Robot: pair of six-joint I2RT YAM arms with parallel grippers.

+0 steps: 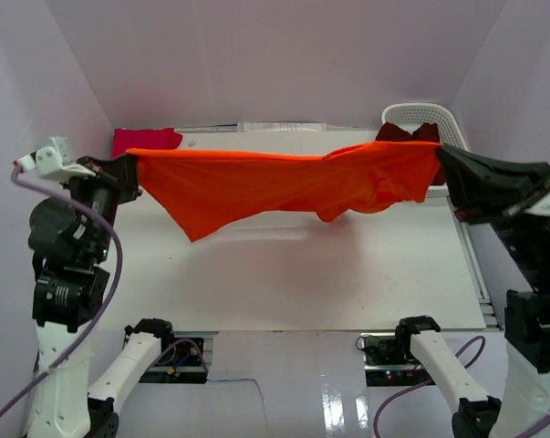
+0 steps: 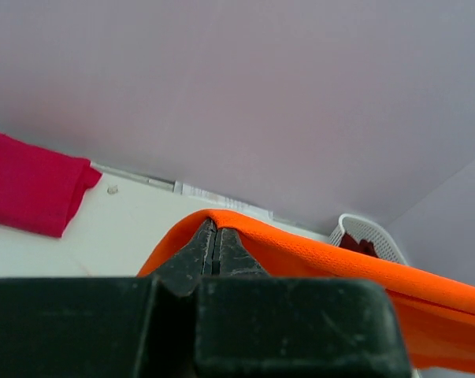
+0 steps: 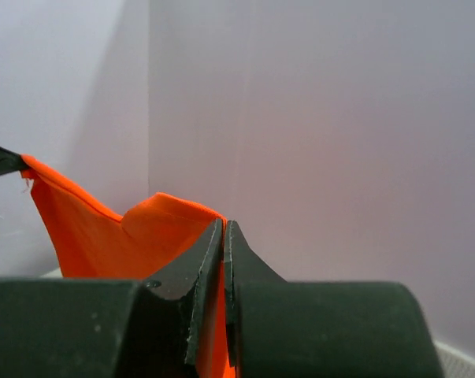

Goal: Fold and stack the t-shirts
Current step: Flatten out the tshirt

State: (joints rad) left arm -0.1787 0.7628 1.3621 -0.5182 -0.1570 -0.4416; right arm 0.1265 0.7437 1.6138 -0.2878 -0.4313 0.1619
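Note:
The orange t-shirt (image 1: 275, 182) hangs stretched in the air between both grippers, above the table. My left gripper (image 1: 131, 162) is shut on its left end; in the left wrist view the cloth (image 2: 316, 256) drapes over the closed tips (image 2: 215, 228). My right gripper (image 1: 441, 155) is shut on its right end; cloth (image 3: 119, 236) shows between the closed jaws (image 3: 224, 228). The magenta-pink t-shirt (image 1: 145, 139) lies folded at the back left, also in the left wrist view (image 2: 32, 185). The dark maroon t-shirt (image 1: 407, 132) sits in the basket.
The white lattice basket (image 1: 430, 117) stands at the back right corner, also in the left wrist view (image 2: 367, 235). White walls close in the back and both sides. The table's right edge (image 1: 475, 274) has a metal rail.

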